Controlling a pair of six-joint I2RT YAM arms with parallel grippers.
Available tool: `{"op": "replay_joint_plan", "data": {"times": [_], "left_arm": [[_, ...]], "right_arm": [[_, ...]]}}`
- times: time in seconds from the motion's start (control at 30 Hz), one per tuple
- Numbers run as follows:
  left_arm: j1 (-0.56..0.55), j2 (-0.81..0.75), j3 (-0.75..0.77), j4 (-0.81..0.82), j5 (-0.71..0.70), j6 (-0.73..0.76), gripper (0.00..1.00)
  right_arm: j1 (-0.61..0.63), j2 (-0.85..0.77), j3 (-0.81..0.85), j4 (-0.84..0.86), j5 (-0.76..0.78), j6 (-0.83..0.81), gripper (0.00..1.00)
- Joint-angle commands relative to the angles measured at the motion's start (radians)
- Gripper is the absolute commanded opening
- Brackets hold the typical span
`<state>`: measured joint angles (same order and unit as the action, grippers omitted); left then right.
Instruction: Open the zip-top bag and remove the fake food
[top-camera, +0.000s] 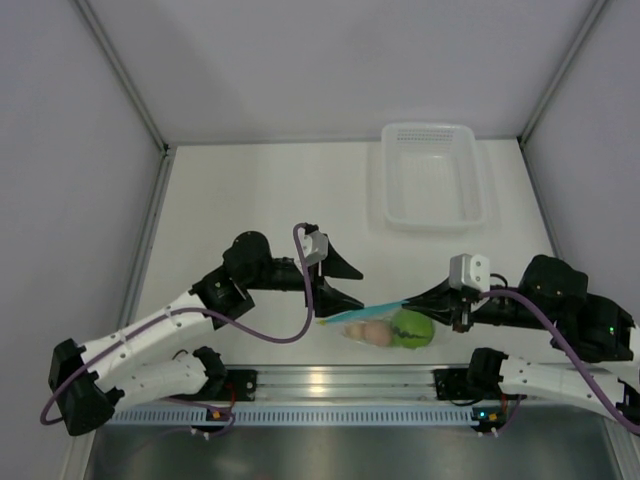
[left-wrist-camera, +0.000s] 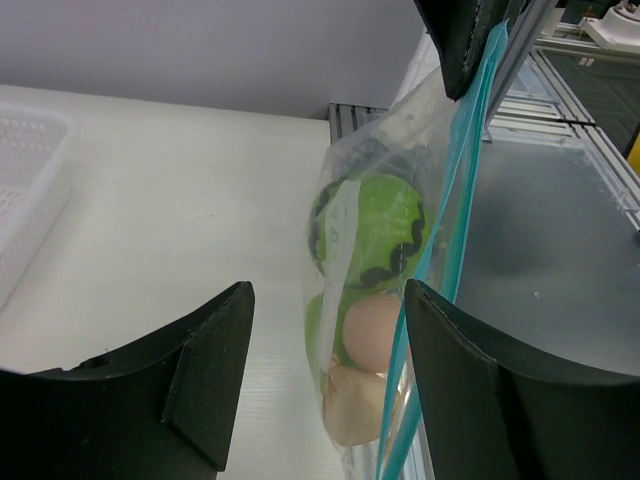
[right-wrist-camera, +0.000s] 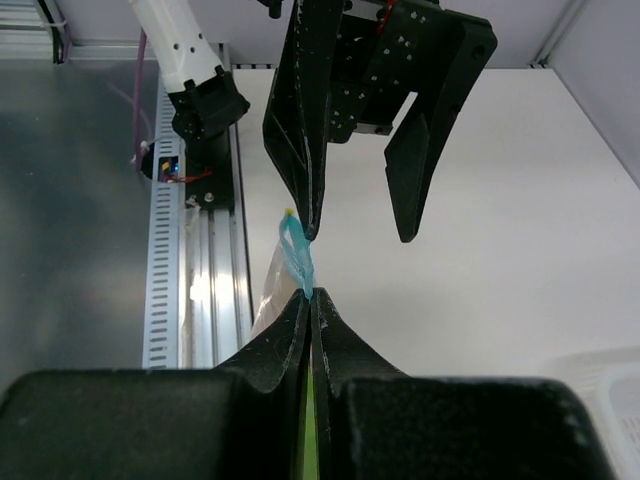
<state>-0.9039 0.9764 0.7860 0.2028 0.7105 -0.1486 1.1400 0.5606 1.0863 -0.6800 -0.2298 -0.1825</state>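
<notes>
The zip-top bag (left-wrist-camera: 372, 262) is clear crinkly plastic, the basket (top-camera: 432, 130) translucent plastic, the table (top-camera: 260, 190) matt.

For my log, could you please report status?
Right tool shut on zip-top bag at blue strip. Left tool open at strip's other end. Fake food inside bag. Nothing in the way.

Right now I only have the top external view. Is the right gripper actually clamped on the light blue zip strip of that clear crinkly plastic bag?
Observer: Yes. The right wrist view shows the right gripper shut on the light blue zip strip.
Operator: And the left gripper?
Observer: The left gripper is open. One finger's tip sits at the strip and the other stands apart from it.
Operator: What's inside?
Observer: The left wrist view shows a round green ball with a dark zigzag line above peach pieces, all inside the clear crinkly plastic bag.
</notes>
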Motion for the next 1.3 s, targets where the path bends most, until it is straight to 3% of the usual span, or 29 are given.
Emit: {"op": "replay_joint_plan", "data": {"times": [0.0,0.13,0.37,0.67,1.27], "left_arm": [[-0.004,0.022,0.004,0.038,0.052,0.007,0.67],[-0.004,0.036,0.001,0.04,0.078,0.004,0.66],[-0.004,-0.015,-0.013,0.04,-0.061,-0.011,0.66],[-0.004,-0.042,-0.011,0.038,-0.085,-0.02,0.66],[-0.004,0.025,0.005,0.04,-0.002,-0.022,0.58]], "right_arm": [[-0.008,-0.014,-0.005,0.082,0.0,-0.003,0.0],[-0.008,-0.019,-0.008,0.094,0.023,0.005,0.0],[-0.008,-0.001,-0.016,0.083,0.026,0.005,0.0],[-0.009,0.004,-0.017,0.085,0.033,0.006,0.0],[-0.009,-0.002,-0.012,0.099,0.05,0.014,0.0]]}}
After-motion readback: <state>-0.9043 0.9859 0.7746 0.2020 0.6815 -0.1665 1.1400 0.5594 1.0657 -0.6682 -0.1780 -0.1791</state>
